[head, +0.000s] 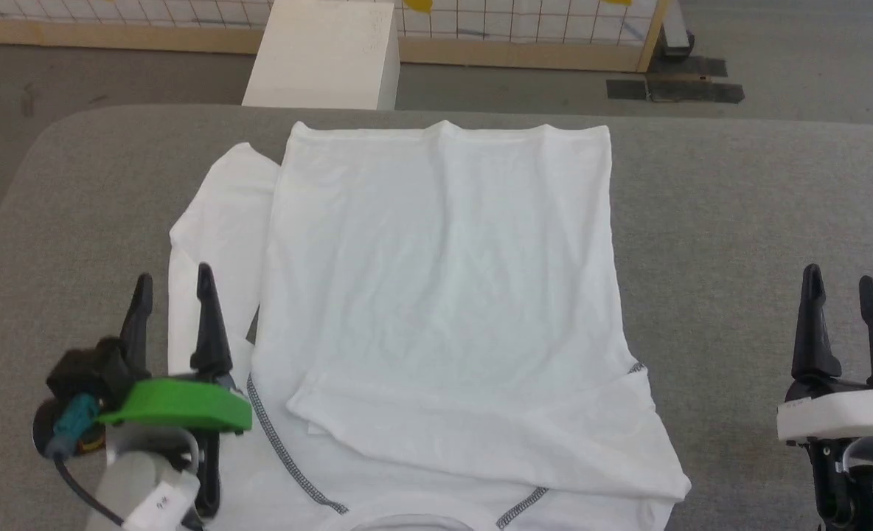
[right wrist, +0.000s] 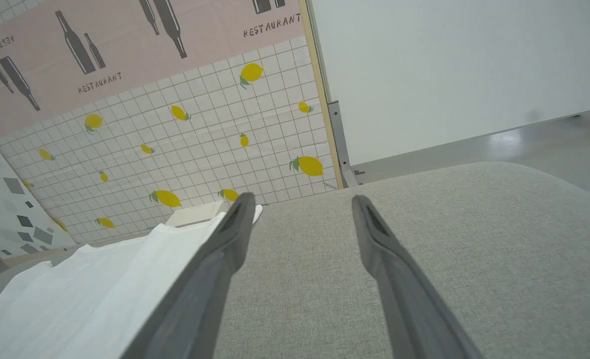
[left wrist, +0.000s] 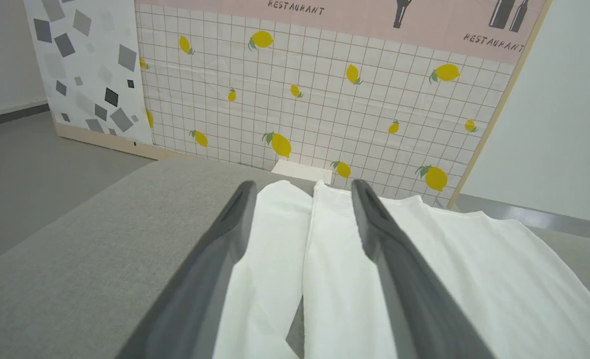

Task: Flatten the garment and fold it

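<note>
The white garment [head: 436, 295] lies spread on the grey table, collar and grey shoulder seams toward me at the bottom edge, hem at the far side. One sleeve is folded across the lower chest; the other sleeve [head: 215, 236] lies along its left side. My left gripper [head: 173, 284] hovers open over that left sleeve [left wrist: 270, 259], nothing between its fingers. Well to the right of the garment [right wrist: 100, 284], my right gripper [head: 840, 284] stands open above bare table. The chest patch is hidden.
The grey padded table [head: 739, 206] has rounded far corners. A rigid white box [head: 326, 55] stands on the floor just beyond its far edge. Behind that is a tiled lemon-pattern partition [left wrist: 300, 99] with a wooden base.
</note>
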Motion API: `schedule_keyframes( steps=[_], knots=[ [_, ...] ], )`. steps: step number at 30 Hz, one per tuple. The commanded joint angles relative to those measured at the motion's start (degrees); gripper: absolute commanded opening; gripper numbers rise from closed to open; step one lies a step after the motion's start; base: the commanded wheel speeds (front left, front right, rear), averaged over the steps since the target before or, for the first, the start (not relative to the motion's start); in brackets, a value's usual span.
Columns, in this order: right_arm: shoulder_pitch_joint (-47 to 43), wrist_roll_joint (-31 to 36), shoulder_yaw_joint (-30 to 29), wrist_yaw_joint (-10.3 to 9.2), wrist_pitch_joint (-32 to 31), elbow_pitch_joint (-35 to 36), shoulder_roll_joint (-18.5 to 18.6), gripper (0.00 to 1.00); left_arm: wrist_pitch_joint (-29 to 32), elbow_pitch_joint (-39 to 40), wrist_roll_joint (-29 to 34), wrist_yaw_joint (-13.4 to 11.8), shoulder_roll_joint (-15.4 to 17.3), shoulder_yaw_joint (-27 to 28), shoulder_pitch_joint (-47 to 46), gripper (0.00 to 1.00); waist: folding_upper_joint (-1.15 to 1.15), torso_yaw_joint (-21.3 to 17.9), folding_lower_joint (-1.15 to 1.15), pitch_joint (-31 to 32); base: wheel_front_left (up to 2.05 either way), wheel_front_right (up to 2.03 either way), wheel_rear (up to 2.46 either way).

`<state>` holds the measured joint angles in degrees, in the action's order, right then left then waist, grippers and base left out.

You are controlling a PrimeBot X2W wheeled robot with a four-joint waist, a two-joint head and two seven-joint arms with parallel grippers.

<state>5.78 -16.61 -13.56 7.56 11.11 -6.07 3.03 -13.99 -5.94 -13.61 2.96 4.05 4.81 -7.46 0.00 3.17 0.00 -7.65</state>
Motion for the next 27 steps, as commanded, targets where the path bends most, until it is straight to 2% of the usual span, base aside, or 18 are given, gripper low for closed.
schedule_keyframes(
  steps=[1,4,8,17,27],
  knots=[
    [-0.3,-0.4,0.0,-0.08,-0.2,1.0,-0.1,1.0,0.9,-1.3,-0.9,0.9,1.8,0.2,-4.2,1.0,0.0,0.5,0.0,-2.4,0.0,0.0,0.0],
    [0.2,-0.5,-0.3,-0.08,-0.6,3.2,-0.1,1.0,3.5,-5.1,-2.7,1.7,4.8,1.5,-12.1,1.0,0.0,0.2,0.0,-5.4,0.0,0.0,0.0],
    [2.8,-0.6,-0.9,-0.08,-1.3,6.3,-0.1,1.0,10.5,-10.7,-5.1,3.2,10.1,1.3,-24.0,1.0,0.0,-1.1,0.0,-11.0,0.0,0.0,0.0],
    [8.1,-2.3,-0.3,-0.08,-2.3,10.6,-0.1,1.0,32.2,-18.0,-13.2,4.4,20.2,-2.0,-45.2,1.0,0.0,-4.3,0.0,-24.2,0.0,0.0,0.0],
    [9.6,-2.8,-1.8,-0.08,-1.9,14.3,-0.1,1.0,59.4,-17.5,-19.2,4.1,25.0,-7.7,-54.2,1.0,0.0,-4.8,0.0,-32.4,0.0,0.0,0.0]
  ],
)
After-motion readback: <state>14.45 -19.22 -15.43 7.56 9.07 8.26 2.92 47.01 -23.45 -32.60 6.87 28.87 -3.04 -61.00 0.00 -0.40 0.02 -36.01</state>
